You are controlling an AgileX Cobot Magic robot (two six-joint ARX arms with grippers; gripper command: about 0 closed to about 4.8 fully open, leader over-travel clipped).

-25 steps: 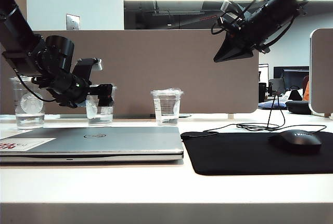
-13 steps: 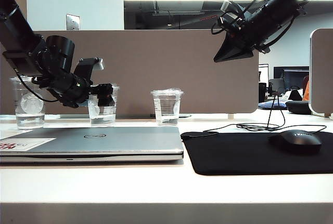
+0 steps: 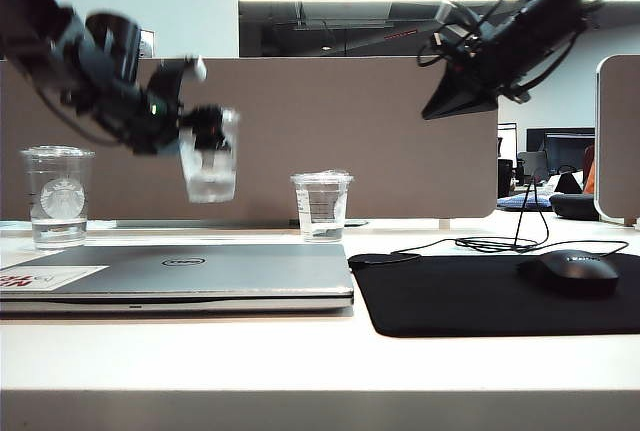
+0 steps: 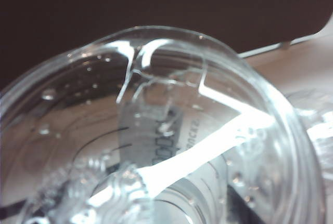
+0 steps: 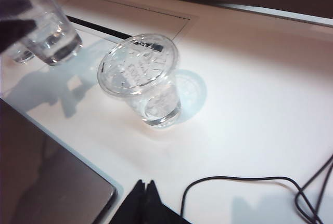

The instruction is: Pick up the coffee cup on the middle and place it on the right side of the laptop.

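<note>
The coffee cup [image 3: 210, 169], clear plastic with water in its base, hangs in the air behind the laptop [image 3: 200, 269], tilted a little. My left gripper [image 3: 205, 129] is shut on its upper part from the left. In the left wrist view the cup's open rim [image 4: 171, 130] fills the picture and hides the fingers. The right wrist view shows the lifted cup [image 5: 47, 26] above the white table. My right gripper [image 3: 432, 111] hangs high at the upper right, its black fingertips [image 5: 144, 183] shut and empty. The silver laptop's corner [image 5: 47, 177] lies below them.
A clear cup with a round white logo [image 3: 57, 196] stands at the far left. A smaller crinkle-topped cup [image 3: 321, 206] [image 5: 143, 78] stands behind the laptop's right edge. A black mouse pad [image 3: 450, 301] with a mouse [image 3: 568, 271] and cable [image 5: 234, 182] lies right of the laptop.
My left gripper closed on the coffee cup and lifted it off the table, up and slightly right. The right arm has barely moved.
</note>
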